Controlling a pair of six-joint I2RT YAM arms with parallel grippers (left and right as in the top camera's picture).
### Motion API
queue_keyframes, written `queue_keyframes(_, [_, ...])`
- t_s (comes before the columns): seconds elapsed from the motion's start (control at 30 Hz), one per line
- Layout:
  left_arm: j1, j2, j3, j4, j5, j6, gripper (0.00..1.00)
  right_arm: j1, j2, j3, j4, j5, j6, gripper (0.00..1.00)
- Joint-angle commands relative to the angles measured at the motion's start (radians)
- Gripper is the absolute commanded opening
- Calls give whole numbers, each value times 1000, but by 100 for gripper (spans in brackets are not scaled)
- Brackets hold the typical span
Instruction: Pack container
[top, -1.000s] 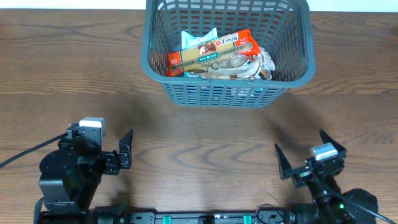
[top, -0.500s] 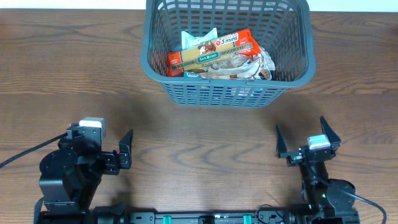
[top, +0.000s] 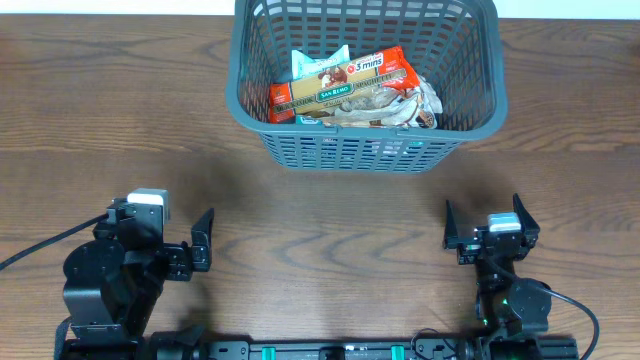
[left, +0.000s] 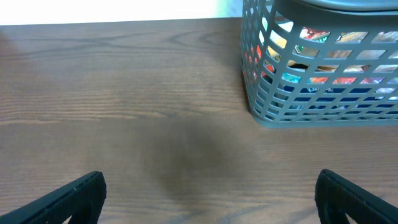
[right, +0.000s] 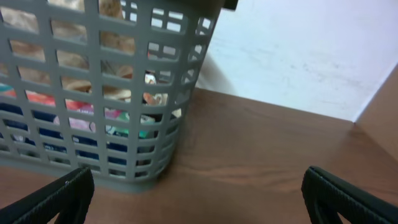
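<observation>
On the brown wooden table (top: 100, 120), the large dark grey slotted plastic basket (top: 350, 150) sits far centre holding a red pasta packet (top: 345, 88), so the left gripper (left: 208, 186) and right gripper (top: 487, 218), both wide open and empty at the near edge, should simply park well clear of it.

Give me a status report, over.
Left gripper open, empty. Right gripper open, empty. Large dark grey plastic lattice basket holds snack packets. Nothing in the way.
</observation>
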Motion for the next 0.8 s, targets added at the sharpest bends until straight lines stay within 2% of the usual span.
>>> queue_keyframes(0.0, [4, 2, -4, 2, 11, -16, 99, 10, -10, -23, -7, 14, 21, 99])
queue_keyframes(0.63, [4, 2, -4, 2, 11, -16, 98, 9, -10, -23, -9, -2, 0, 99])
queue_keyframes(0.77, [4, 2, -4, 2, 11, -16, 99, 9, -10, -23, -3, 60, 63, 98])
